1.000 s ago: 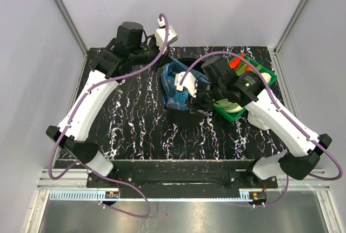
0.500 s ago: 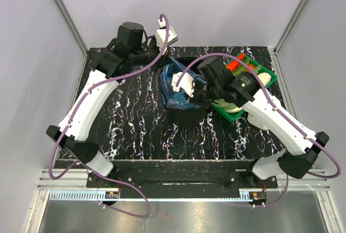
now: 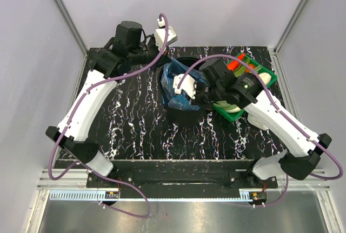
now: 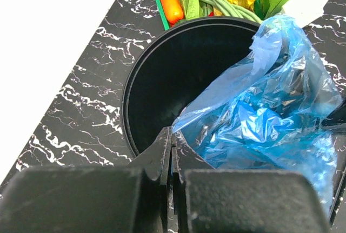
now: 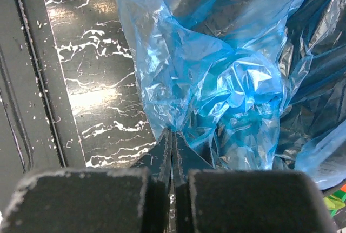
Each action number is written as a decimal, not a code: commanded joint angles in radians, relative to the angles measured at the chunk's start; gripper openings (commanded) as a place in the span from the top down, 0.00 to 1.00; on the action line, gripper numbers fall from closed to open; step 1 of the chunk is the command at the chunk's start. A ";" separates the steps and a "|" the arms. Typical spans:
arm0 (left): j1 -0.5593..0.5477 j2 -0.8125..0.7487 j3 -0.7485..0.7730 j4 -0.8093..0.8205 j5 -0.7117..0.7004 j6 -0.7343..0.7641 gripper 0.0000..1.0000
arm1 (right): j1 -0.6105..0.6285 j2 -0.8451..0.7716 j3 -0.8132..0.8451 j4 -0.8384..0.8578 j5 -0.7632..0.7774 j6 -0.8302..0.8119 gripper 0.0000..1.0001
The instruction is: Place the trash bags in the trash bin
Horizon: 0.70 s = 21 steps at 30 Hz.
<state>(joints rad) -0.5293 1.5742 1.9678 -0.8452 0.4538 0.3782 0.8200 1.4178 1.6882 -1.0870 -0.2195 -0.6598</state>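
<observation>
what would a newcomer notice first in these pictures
The crumpled, glossy blue bag draped over the rim of the tall black bin in the middle of the table stands out first. The left gripper and the right gripper are both shut on its thin film. A green tray of bright vegetables sits beside the bin, on the right arm's side.

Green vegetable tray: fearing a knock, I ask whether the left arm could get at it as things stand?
Probably not: the left tool is shut on the trash bag, and the trash bin stands between it and the green tray.
</observation>
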 commanded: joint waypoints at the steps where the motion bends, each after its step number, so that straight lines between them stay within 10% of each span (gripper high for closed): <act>1: 0.012 -0.013 0.066 -0.003 -0.026 0.040 1.00 | -0.002 -0.063 0.031 -0.042 0.034 -0.006 1.00; 21: 0.081 -0.065 -0.009 -0.051 -0.161 0.183 1.00 | -0.065 -0.200 -0.042 -0.082 0.086 -0.046 1.00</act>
<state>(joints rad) -0.4690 1.5475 1.9591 -0.9226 0.3302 0.5266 0.7853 1.2644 1.6390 -1.1553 -0.1322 -0.6880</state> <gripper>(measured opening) 0.013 0.009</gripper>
